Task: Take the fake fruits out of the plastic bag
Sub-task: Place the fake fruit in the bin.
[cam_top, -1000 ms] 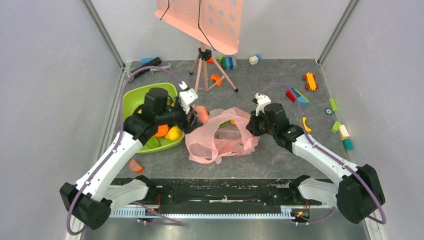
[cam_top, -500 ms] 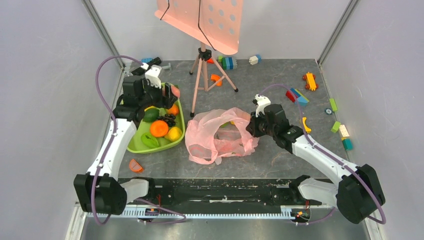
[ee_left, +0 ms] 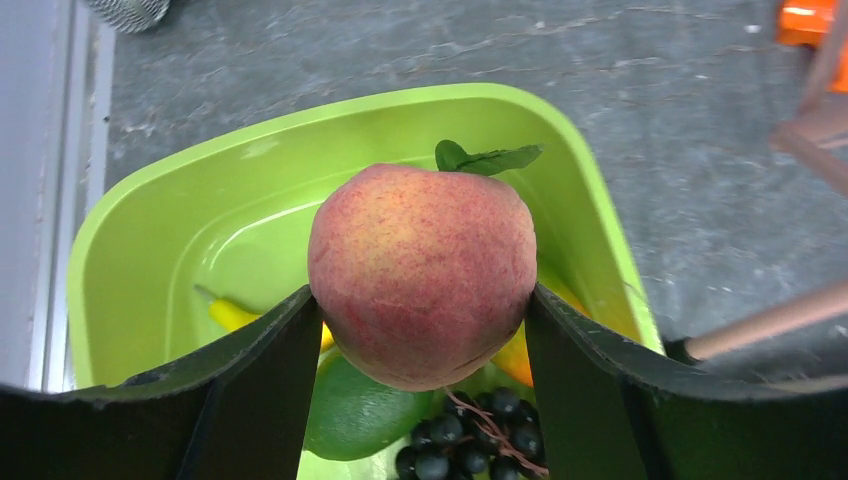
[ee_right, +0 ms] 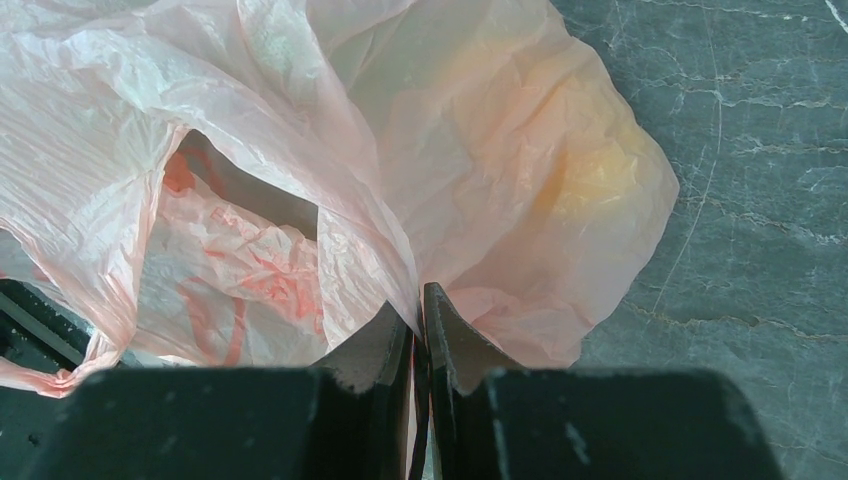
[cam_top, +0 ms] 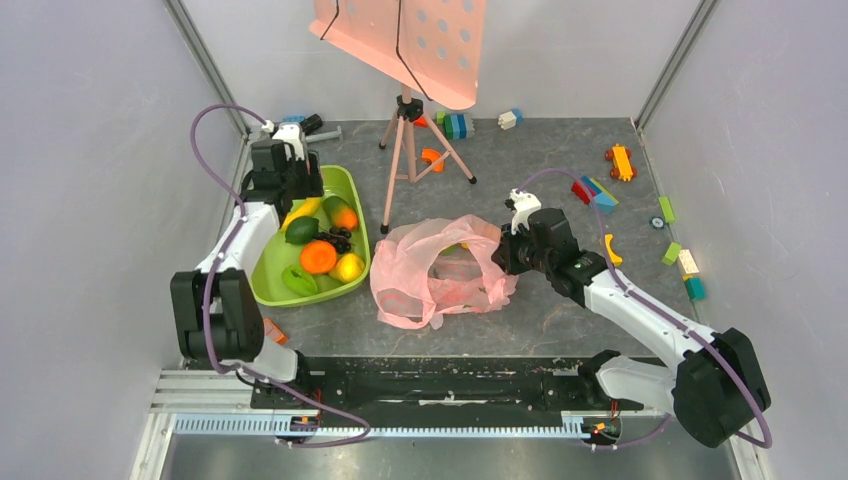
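Observation:
The crinkly pink plastic bag [cam_top: 440,272] lies mid-table with its mouth held open. My right gripper [cam_top: 503,255] is shut on the bag's right edge, and the film [ee_right: 330,150] is pinched between the closed fingers [ee_right: 440,325]. A yellowish fruit [ee_right: 590,170] shows through the bag wall. My left gripper [ee_left: 420,300] is shut on a red-yellow peach [ee_left: 422,275] with a green leaf, held above the back of the green tray [ee_left: 150,230]. In the top view that gripper [cam_top: 290,182] covers the peach. The tray [cam_top: 262,285] holds an orange [cam_top: 318,257], a lemon [cam_top: 348,267] and several other fruits.
A pink perforated stand on a tripod [cam_top: 405,130] rises just behind the bag and right of the tray. An orange slice [cam_top: 272,330] lies near the left arm's base. Toy blocks [cam_top: 455,125], a toy car [cam_top: 621,160] and more blocks [cam_top: 685,262] are scattered at the back and right.
My left arm has swung from the bag's mouth leftward and back over the green tray, carrying the peach. The right gripper and the bag have stayed put.

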Controlling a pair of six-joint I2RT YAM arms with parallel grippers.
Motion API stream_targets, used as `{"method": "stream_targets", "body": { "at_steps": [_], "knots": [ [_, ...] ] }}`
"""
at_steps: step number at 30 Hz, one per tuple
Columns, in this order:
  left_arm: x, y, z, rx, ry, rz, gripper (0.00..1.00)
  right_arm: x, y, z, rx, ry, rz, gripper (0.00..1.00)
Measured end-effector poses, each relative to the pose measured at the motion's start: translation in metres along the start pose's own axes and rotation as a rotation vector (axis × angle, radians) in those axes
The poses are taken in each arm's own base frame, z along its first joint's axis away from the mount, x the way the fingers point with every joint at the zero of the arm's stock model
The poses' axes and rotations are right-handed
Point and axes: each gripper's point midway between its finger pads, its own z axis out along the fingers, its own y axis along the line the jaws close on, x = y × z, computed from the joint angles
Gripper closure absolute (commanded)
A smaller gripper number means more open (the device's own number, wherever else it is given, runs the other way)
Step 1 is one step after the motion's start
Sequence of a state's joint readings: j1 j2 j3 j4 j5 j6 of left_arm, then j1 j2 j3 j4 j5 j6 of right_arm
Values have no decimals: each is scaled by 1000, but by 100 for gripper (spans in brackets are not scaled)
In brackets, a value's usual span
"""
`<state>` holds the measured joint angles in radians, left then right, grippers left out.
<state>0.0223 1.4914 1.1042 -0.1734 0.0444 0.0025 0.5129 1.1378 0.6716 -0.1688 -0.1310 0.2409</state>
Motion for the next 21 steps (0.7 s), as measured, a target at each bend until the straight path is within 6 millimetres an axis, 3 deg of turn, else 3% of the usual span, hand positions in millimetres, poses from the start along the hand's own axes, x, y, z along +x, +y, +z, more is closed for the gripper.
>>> {"method": "stream_targets", "body": {
  "at_steps": [5, 11, 16, 21],
  "knots": [
    [9, 20, 19, -86, 38, -7, 35, 0, 1, 0, -6, 1, 0, 89],
    [24, 25, 42, -107, 89, -7, 35, 0, 1, 1, -8, 0, 0, 89],
    [44, 30, 54, -134, 143, -5, 35, -1, 2, 2, -12, -2, -1, 89],
    [51, 35, 58, -158, 169, -3, 32, -1, 3, 2, -17, -7, 1, 89]
  ]
}}
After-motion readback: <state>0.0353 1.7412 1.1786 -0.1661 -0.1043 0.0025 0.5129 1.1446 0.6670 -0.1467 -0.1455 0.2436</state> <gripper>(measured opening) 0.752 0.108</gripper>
